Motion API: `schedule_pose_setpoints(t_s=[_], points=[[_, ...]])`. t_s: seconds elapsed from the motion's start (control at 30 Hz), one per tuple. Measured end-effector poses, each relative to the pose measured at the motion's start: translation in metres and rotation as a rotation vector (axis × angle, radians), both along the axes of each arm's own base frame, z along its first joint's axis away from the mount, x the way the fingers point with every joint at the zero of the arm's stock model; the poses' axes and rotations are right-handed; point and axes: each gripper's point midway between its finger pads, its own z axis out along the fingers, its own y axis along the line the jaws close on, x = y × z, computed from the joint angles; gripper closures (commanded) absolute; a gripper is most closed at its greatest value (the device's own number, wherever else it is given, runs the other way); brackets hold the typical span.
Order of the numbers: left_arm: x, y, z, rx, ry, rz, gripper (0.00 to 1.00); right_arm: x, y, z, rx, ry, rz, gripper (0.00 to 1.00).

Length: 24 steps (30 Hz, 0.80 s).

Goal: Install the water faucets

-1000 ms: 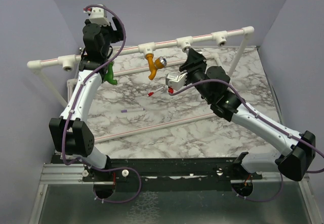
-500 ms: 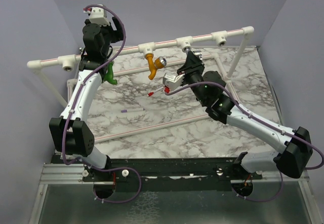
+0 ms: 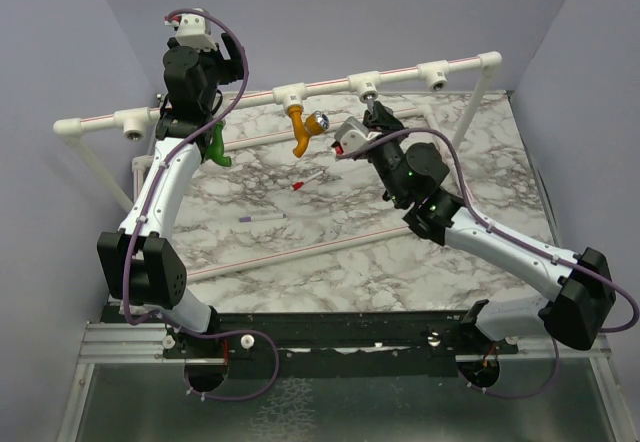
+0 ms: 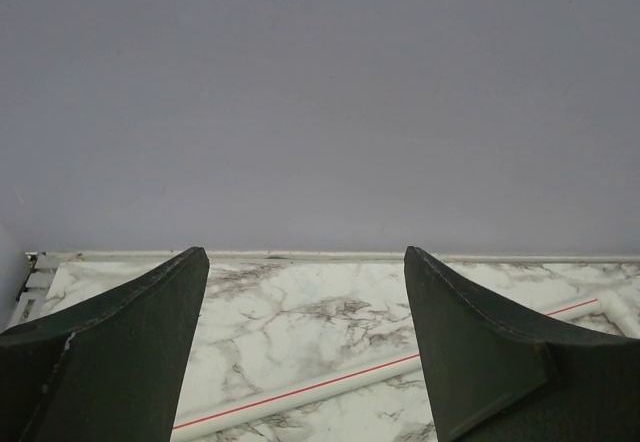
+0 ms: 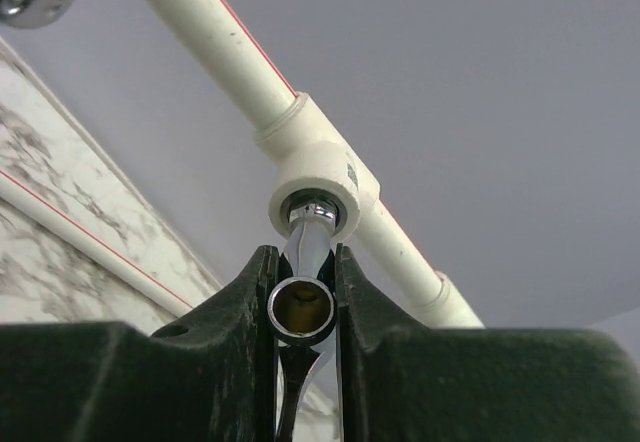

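The grey metal faucet (image 5: 302,302) is clamped between my right gripper (image 5: 303,262) jaws, its threaded end sitting in the socket of a white tee joint (image 5: 318,177) on the raised pipe. In the top view that gripper (image 3: 372,112) is just below the third tee (image 3: 368,86). The mustard-orange faucet (image 3: 299,129) with its silver knob hangs from the second tee. The green faucet (image 3: 218,149) hangs from the pipe further left, beside my left arm. My left gripper (image 4: 302,254) is open and empty, held high and facing the back wall.
The white pipe rail (image 3: 455,65) spans the back on legs, with free tees at the far left (image 3: 131,122) and right (image 3: 435,74). A red-tipped stick (image 3: 305,180) and a purple-tipped stick (image 3: 260,218) lie on the marble top. Joined white pipes (image 3: 300,247) lie across it.
My right gripper has turned with the metal faucet, its end in the tee socket. The left arm has not moved.
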Motion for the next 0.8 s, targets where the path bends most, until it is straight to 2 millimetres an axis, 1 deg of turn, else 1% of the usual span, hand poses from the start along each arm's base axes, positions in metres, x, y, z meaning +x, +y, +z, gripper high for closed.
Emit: schedule_pose_setpoints(t_s=[0.37,0.8], points=[[0.0003,0.0013,0.0006,-0.002,-0.001,0.0,0.19,-0.0018,0.0056,-0.0004,0.565,0.193,0.089,1.0],[0.0003,0.0008,0.0007,-0.008,0.0,-0.003,0.19,-0.0033,0.0069,0.0004,1.194,0.383,0.126,1.0]])
